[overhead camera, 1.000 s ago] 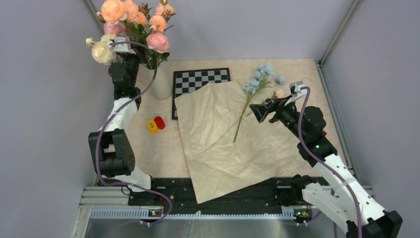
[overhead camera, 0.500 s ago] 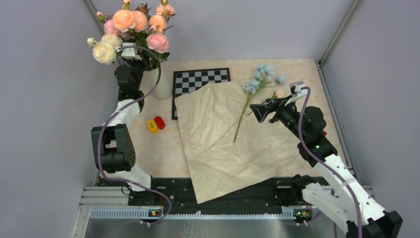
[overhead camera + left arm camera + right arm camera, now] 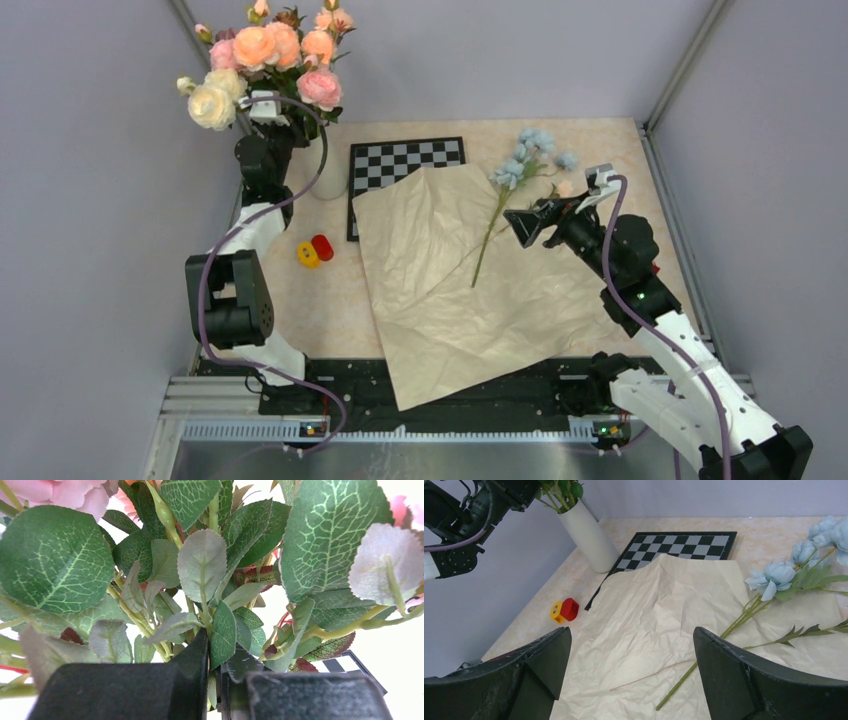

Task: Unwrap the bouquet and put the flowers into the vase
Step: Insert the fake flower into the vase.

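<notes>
The bouquet lies unwrapped: its peach paper [image 3: 460, 280] is spread flat on the table. The flowers [image 3: 525, 160], pale blue blooms on thin green stems [image 3: 724, 630], lie across the paper's far right part. The white vase [image 3: 330, 175] stands at the far left beside the chessboard, with a bunch of cream, pink and peach roses [image 3: 270, 55] rising from its mouth. My left gripper [image 3: 214, 645] is among the rose leaves just above the vase [image 3: 586, 535], shut on a green stem and leaf. My right gripper [image 3: 522, 228] hovers open over the paper, right of the flower stem, holding nothing.
A chessboard [image 3: 405, 165] lies at the back, partly under the paper. A small red and yellow object [image 3: 314, 250] sits on the table left of the paper. Walls and metal frame posts close in both sides. The paper's near corner overhangs the black strip between the arm bases.
My left gripper has moved down, staying among the roses above the vase. The right arm, the paper and the blue flowers have not moved.
</notes>
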Action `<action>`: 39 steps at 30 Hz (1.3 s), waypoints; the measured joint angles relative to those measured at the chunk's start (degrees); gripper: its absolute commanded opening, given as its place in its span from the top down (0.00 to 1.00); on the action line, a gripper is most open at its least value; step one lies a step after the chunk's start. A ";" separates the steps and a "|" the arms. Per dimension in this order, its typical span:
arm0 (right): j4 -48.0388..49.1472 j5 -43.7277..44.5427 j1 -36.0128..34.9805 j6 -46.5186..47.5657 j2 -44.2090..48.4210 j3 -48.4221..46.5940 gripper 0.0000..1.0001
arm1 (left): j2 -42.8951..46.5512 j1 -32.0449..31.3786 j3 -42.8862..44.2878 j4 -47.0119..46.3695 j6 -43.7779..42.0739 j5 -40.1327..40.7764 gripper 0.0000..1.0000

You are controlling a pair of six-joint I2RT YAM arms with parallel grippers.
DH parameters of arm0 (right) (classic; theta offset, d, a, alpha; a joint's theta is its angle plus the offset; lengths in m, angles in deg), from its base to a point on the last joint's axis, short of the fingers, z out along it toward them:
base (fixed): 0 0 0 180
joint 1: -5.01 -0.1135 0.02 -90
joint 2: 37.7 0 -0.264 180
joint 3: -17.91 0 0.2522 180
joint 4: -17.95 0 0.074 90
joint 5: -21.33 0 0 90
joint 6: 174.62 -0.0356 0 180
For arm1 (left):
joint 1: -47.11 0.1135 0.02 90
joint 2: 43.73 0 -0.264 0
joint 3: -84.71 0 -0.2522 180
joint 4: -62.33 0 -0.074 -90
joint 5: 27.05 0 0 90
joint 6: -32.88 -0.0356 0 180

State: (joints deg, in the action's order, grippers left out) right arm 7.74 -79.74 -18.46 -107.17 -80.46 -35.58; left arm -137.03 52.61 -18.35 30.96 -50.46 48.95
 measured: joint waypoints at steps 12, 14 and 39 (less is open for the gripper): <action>0.22 -0.02 0.00 -0.02 0.04 0.44 0.06 | 0.02 -0.31 -1.46 1.68 -0.44 0.00 0.64; 0.04 -0.02 0.00 -0.02 0.04 0.85 0.06 | 0.17 -0.31 -2.21 1.86 -0.52 -0.02 0.59; -0.26 0.02 0.00 -0.11 1.51 1.60 0.08 | 14.69 -0.68 -8.24 10.82 6.80 -2.10 0.07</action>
State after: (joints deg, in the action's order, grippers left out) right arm 7.47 -79.72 -18.46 -107.28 -78.95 -33.98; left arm -122.34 51.93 -26.59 41.78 -43.66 46.85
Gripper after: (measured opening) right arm 0.934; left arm 0.889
